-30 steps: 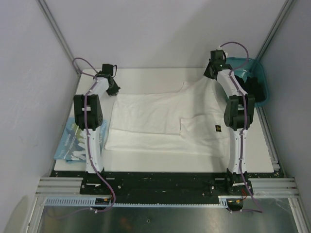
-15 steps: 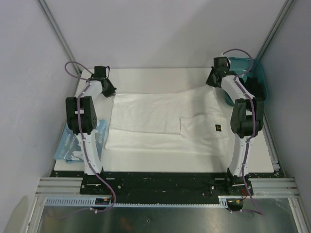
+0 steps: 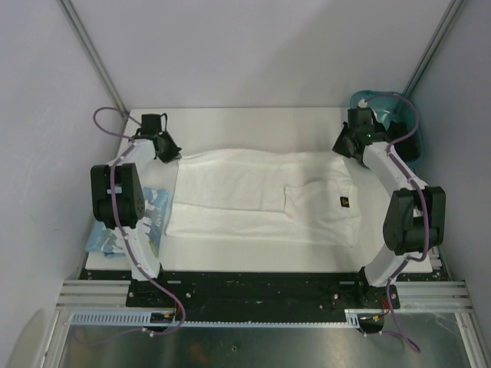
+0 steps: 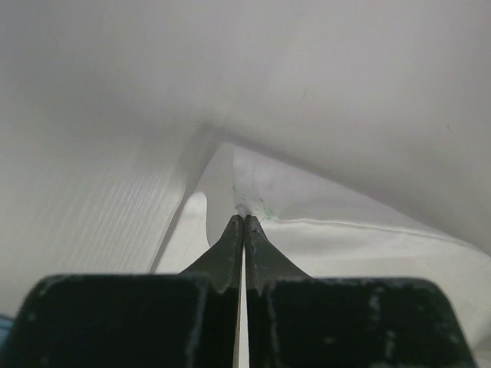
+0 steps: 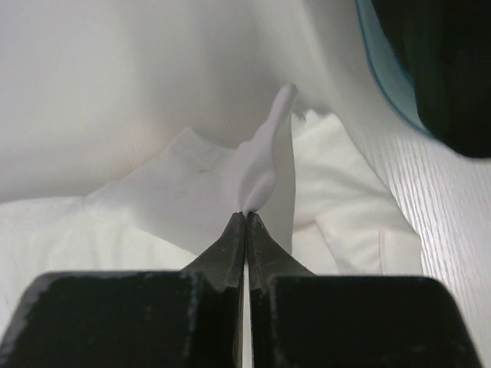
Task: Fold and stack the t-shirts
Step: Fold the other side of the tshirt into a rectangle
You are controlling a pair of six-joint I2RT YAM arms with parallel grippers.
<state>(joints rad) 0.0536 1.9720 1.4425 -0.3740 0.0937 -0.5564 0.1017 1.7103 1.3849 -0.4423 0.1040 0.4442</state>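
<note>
At the near left corner of the surface lies a folded t-shirt with a light-blue graphic, partly hidden under the left arm and hanging a little over the left edge. Just beyond it, toward the far left corner, the left tool is closed tight on the far left corner of the white t-shirt; its wrist view shows the two fingers pressed together with a small peak of white cloth pinched at their tips. The white t-shirt is spread wide across the middle of the surface, lying flat except along its far edge, which is lifted between the two pinched points, with one panel folded over itself near the middle and a small black tag on its right part. At the shirt's far right corner the right tool is likewise closed on the fabric, a thin tongue of cloth rising from between its fingertips in the wrist view. Just beside that tool, at the far right corner of the surface, stands the teal bin, its inside dark.
</note>
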